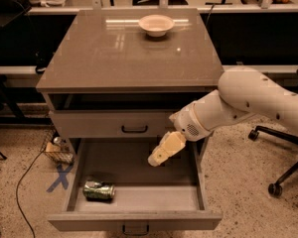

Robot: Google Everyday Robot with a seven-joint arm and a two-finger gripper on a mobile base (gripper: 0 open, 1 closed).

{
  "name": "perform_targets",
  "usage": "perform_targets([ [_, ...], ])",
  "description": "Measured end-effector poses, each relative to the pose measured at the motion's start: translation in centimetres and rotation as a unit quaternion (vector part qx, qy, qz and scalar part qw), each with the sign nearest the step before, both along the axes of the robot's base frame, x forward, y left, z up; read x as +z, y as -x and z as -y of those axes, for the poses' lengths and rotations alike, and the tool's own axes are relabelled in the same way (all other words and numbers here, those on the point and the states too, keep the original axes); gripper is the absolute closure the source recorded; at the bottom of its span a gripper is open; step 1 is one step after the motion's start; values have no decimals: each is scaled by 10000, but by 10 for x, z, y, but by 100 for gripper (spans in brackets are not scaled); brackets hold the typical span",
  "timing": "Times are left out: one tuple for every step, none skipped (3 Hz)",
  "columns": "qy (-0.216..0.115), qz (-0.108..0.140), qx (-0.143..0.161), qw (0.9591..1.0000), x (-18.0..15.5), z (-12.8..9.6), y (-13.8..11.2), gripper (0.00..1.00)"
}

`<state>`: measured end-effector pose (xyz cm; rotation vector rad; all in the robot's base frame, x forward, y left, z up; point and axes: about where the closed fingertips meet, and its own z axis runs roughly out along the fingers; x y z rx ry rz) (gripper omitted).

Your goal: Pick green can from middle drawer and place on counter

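Note:
The green can (99,191) lies on its side in the front left corner of the open middle drawer (139,197). My gripper (157,159) hangs over the drawer's back middle, pointing down and left, well right of and above the can. The counter (129,53) is the glossy grey-brown top of the cabinet.
A pale bowl (156,25) stands at the back of the counter. A shut drawer front with a dark handle (134,129) is just above the open drawer. An office chair base (280,175) stands at the right. A small basket (57,150) and a blue floor cross (59,177) lie at the left.

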<state>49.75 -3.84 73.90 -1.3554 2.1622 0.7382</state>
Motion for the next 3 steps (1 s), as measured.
perform_targets([
  [-89,-428,-80,9990,-57,-9,17,0],
  [-73,-986,-261,9948,-152,-28,46,0],
  [-89,-1428,-416,9888,-235,-57,78,0],
])
